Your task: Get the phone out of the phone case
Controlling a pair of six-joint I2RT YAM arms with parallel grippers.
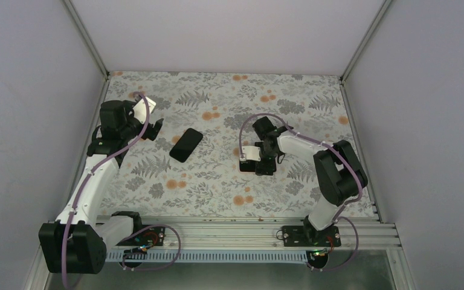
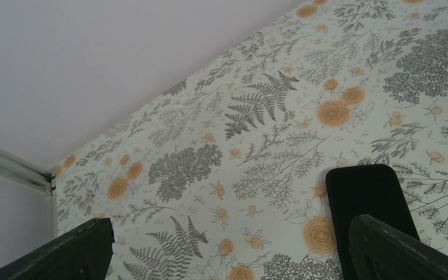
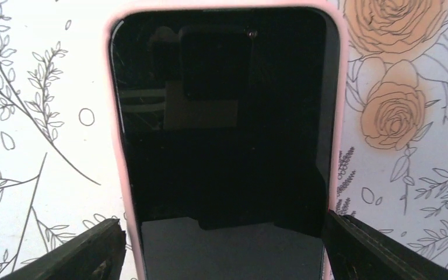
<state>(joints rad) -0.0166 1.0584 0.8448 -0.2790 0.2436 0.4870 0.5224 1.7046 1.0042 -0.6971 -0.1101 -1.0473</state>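
The phone [image 3: 221, 116], its black glossy screen up, lies on the table inside a pink phone case [image 3: 115, 116] whose rim frames it. My right gripper [image 3: 223, 221] points down over its near end, open, with one finger on each long side. The left finger [image 3: 87, 251] stands a little off the rim and the right finger [image 3: 373, 251] is at the rim. In the top view this gripper [image 1: 258, 168] hides most of the case. My left gripper [image 1: 154, 128] hovers open at the left, holding nothing.
A bare black phone-like slab [image 1: 186, 145] lies flat between the two arms; in the left wrist view the slab [image 2: 367, 192] sits just beyond my right finger [image 2: 402, 251]. White walls close the floral table [image 1: 217, 193] at the back and sides.
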